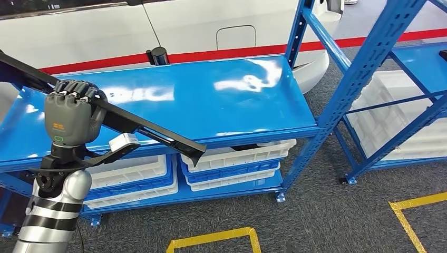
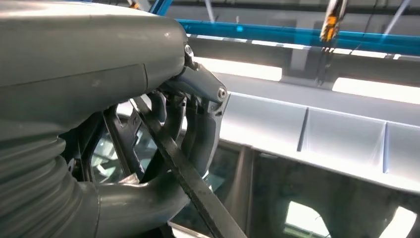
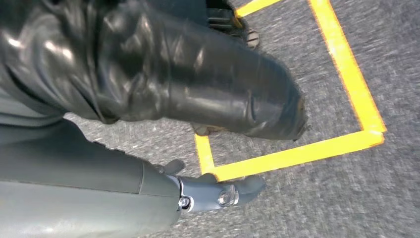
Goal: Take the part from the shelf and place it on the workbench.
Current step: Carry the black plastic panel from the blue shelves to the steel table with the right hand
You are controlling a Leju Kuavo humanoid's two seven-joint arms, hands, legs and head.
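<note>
Part [image 1: 132, 124], a long black trim strip with a hooked end, is being gripped in the left hand [image 1: 71, 113] and is hanging in the air over the front edge of the blue shelf [image 1: 211, 100], running diagonally from the upper left down toward the white bins below. Largest behind it all, a white car body [image 1: 105, 26] behind a red barrier belt is sitting beyond the shelf top. Blue shelf is showing a glossy top board with glare patches; a second blue rack [image 1: 390, 79] is standing just beside it to the right. White bins [image 1: 237, 155] on blue trays are sitting on the lower level. Grey carpet floor [image 1: 327, 211] is carrying yellow tape lines [image 1: 216, 238]. A black barrier post is standing beyond the far edge of the shelf top. Left hand is wrapping its fingers [image 1: 76, 89] over the strip; in the left wrist view the strip [image 2: 188, 178] is crossing between thumb and fingers. Right hand [image 3: 218, 193] is hanging over the carpet near a yellow tape corner [image 3: 292, 153]; whether it is released or clenched cannot be told.
</note>
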